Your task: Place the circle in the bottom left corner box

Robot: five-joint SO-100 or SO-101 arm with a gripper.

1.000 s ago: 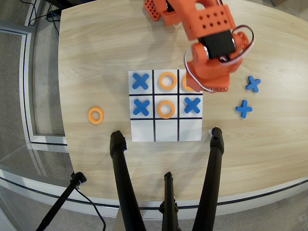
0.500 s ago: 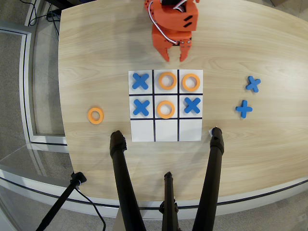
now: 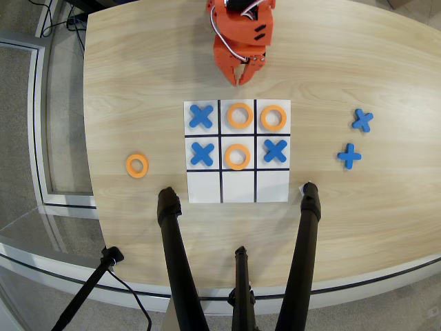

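Note:
In the overhead view an orange ring (image 3: 137,165) lies alone on the wooden table, left of the paper grid (image 3: 237,151). The grid's bottom left cell (image 3: 204,186) is empty and white, as are the other two bottom cells. Three more orange rings lie in the grid: top middle (image 3: 240,115), top right (image 3: 273,117) and centre (image 3: 237,156). Blue crosses fill the top left (image 3: 200,116), middle left (image 3: 201,153) and middle right (image 3: 275,151) cells. My orange gripper (image 3: 242,77) hangs above the table just beyond the grid's top edge, fingers together, holding nothing.
Two spare blue crosses (image 3: 362,120) (image 3: 349,156) lie on the table right of the grid. Black tripod legs (image 3: 173,248) (image 3: 305,241) rise over the near edge, close to the grid's bottom corners. The table's curved edge runs along the left and bottom.

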